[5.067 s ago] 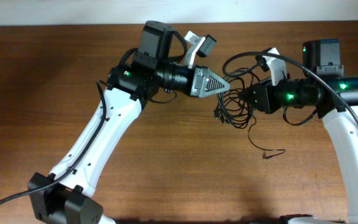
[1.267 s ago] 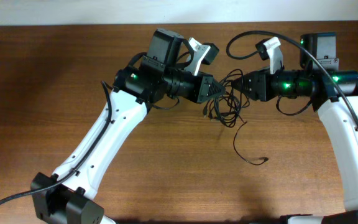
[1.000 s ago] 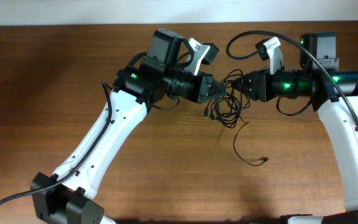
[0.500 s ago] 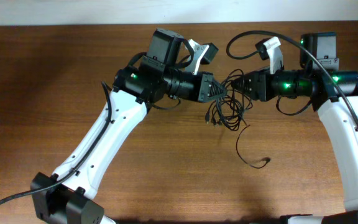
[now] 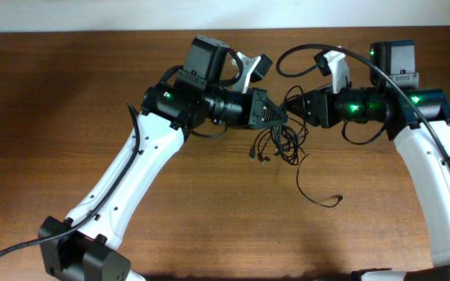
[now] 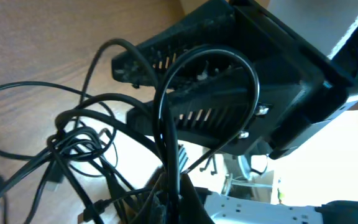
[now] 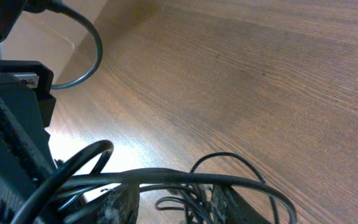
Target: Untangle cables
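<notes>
The cables (image 5: 281,140) form a tangled black bundle hanging between the two grippers above the wooden table (image 5: 69,94). One loose tail curls down to a plug end (image 5: 339,200) on the wood. My left gripper (image 5: 278,115) is shut on a strand at the bundle's top; in the left wrist view a looped cable (image 6: 166,106) rises from the left gripper (image 6: 174,202). My right gripper (image 5: 299,115) faces it, almost touching. In the right wrist view the right gripper (image 7: 176,205) has its fingers (image 7: 124,204) apart, and cable strands (image 7: 166,177) pass loosely between and over them.
The right gripper's black body (image 6: 229,93) fills the left wrist view close ahead. The left gripper's body (image 7: 5,143) sits at the left edge of the right wrist view. Thick arm cables (image 5: 303,51) arch over the right wrist. A white wall (image 5: 92,14) borders the table's far edge.
The right gripper has shifted left, closer to the left gripper. The bundle has swung slightly, and the loose tail has slid to the right on the table.
</notes>
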### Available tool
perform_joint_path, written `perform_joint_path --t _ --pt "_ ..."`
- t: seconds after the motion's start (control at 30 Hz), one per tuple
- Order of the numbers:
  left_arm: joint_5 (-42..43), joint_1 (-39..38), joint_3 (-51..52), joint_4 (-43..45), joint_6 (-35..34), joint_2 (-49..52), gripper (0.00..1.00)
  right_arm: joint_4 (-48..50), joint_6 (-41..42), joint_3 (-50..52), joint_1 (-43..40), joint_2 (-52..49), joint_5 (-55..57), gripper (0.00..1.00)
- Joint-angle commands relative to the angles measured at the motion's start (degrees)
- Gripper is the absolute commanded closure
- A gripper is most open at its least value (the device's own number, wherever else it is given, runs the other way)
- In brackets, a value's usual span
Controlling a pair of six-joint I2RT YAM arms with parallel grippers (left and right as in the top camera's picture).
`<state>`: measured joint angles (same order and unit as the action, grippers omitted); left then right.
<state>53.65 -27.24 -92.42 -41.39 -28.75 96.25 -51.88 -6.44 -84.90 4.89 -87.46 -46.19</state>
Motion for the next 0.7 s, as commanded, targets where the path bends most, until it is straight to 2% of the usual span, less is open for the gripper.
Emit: perform_joint_path --t 0.0,0.2,0.47,0.67 --pt "5.6 -0.5 -0.4 0.2 -3.0 0.4 1.0 0.5 -0.8 0.4 0.9 0.0 0.8 0.66" --pt "8.3 -0.5 -0.4 0.6 -8.0 0.4 1.0 1.0 -0.8 0.4 0.9 0.0 1.9 0.66" --pt "8.1 -0.5 -0.4 0.7 -9.5 0.4 1.0 0.7 -0.8 0.4 2.6 -0.1 2.1 0.62" --pt "8.1 -0.5 -0.4 0.7 -9.4 0.4 1.0 2.2 -0.7 0.4 3.8 -0.1 7.3 0.61"
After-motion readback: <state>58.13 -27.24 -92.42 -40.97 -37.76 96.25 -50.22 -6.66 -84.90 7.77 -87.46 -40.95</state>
